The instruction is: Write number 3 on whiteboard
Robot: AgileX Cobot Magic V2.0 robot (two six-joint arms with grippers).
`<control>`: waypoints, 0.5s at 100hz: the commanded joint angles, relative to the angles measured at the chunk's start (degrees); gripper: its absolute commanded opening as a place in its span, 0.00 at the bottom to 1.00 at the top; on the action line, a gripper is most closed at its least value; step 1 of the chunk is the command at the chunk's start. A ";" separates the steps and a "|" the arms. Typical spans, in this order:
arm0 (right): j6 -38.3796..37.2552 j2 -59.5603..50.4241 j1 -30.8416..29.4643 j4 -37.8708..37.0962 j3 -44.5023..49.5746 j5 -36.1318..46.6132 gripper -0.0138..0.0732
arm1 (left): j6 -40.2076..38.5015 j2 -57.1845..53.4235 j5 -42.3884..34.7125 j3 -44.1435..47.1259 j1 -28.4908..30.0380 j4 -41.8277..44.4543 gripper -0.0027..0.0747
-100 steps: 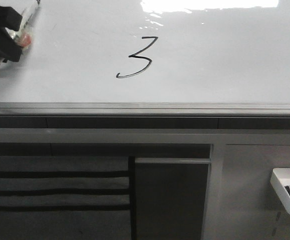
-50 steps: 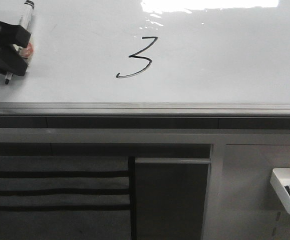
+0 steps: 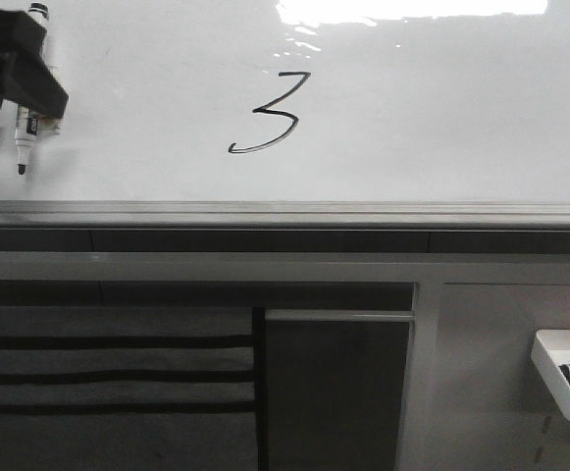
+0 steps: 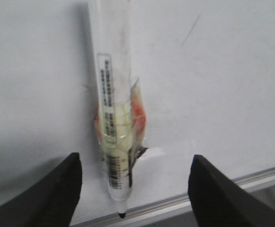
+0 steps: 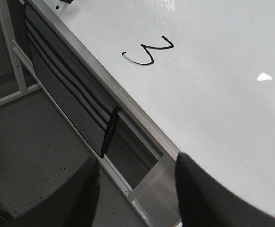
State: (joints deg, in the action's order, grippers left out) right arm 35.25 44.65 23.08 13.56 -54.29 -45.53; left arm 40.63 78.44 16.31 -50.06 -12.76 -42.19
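The whiteboard, a glossy white surface with strong glare along its far edge, fills the far half of the front view, and its grey metal edge rail runs along its near side. In the middle of the board stands the number 3, a thin black slanted figure with a flat top and a long curved tail; it looks complete, so the writing seems done. At the far left, the left hand is partly out of frame, and the marker hangs from it tip down over the board, well apart from the digit. In the left wrist view the dark fingers stand wide of the marker, which appears taped or strapped on, so I cannot tell whether anything pinches it. The right hand is spread and empty over the near edge of the board. The marker should be light, stiff and smooth, best taken mid-barrel; the fresh ink smears easily. A small white tray hangs at the near right.
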 commanded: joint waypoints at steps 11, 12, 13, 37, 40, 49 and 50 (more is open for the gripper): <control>-0.02 -0.16 -0.44 0.65 -1.48 1.47 0.53 | 0.09 -11.41 5.02 -1.43 0.21 -0.41 0.59; -0.02 -0.16 -0.44 0.65 -1.48 1.24 0.53 | 0.09 -11.86 5.68 -1.43 0.21 -0.16 0.58; -0.02 -0.16 -0.44 0.65 -1.48 1.06 0.53 | 0.09 -12.75 6.00 -1.43 0.21 -0.03 0.58; -10.46 -0.28 -0.44 -1.32 -1.48 -1.90 0.49 | -0.02 -29.62 15.83 -1.43 0.21 7.58 0.51; -14.10 -0.41 -0.44 -3.29 -1.48 -1.99 0.47 | -0.40 -31.46 17.65 -1.43 0.21 8.78 0.51; -27.28 -1.16 -0.44 -8.65 -1.48 -2.85 0.40 | -5.85 -37.44 21.27 -1.43 0.50 13.04 0.48; -28.18 -1.22 -0.44 -9.32 -1.48 -2.95 0.39 | -6.95 -38.25 21.54 -1.43 0.64 13.43 0.48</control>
State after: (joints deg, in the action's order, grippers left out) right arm 17.92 44.27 23.08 8.81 -54.29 -50.75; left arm 38.94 45.17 36.83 -49.98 -12.72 -31.65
